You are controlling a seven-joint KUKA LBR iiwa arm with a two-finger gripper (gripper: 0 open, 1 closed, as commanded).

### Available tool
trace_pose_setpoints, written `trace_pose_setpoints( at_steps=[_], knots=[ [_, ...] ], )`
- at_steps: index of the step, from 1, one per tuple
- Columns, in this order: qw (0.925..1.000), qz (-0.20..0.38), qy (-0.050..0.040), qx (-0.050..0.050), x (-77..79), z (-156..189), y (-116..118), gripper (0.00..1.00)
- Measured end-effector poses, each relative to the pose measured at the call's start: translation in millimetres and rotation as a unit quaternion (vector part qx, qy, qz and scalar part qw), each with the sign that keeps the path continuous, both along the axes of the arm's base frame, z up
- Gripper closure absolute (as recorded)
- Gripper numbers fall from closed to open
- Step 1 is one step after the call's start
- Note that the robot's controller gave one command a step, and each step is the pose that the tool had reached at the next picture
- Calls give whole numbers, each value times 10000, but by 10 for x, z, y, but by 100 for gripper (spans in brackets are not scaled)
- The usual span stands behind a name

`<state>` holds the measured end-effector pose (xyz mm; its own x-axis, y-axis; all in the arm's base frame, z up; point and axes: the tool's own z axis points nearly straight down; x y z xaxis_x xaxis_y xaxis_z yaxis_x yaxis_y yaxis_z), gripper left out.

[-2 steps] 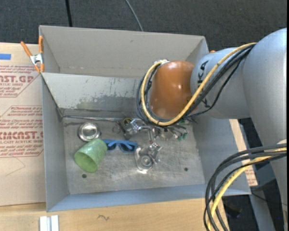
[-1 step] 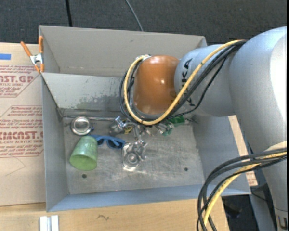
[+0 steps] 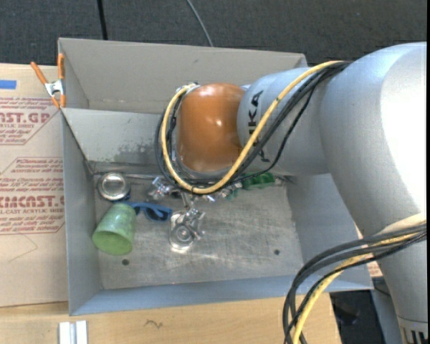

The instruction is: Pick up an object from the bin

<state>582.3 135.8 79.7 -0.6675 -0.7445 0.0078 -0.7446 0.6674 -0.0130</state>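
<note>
**Gripper Station Over the Middle of the Bin Floor**

A small silvery piece [image 3: 180,236], shiny and roughly rounded, lay on the floor of the bin [image 3: 251,228], near the middle and somewhat toward the front wall. The gripper [image 3: 190,216] stood directly above it, at its upper edge. It could not be told whether the two were touching, nor exactly where one ended and the other began. It could also not be told whether the gripper was released, clenched or grasping anything, because its metal parts merged with the glinting piece beneath them.

Just left of the gripper lay a flat blue piece [image 3: 149,210], stretched across the floor. Its left end reached the narrower end of a pale green cup [image 3: 116,229]. The cup lay on its side near the left wall, with its wider end pointing toward the front left corner. Above the cup, close to the back left corner, lay a round metal tin [image 3: 113,185], its open or polished face turned upward. It lay apart from the cup.

On the opposite side, a dark green item [image 3: 256,180] lay against the back wall. It was partly covered by the arm [image 3: 358,120], and its shape could not be made out.

Above the gripper sat the wrist's orange cover [image 3: 208,127], ringed by yellow and black cables [image 3: 173,120]. The arm entered the bin from the right.
</note>
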Motion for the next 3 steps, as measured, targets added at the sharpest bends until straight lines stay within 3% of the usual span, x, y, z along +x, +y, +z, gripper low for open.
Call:
trace_pose_setpoints(
  at_steps=[1, 2, 3],
  knots=[
    [9975, 705, 10, 47, 42, 47, 325, 0],
    [9997, 191, -127, 68, -83, 11, 247, 0],
    [9958, 912, 31, -28, 6, -15, 694, 0]
  ],
)
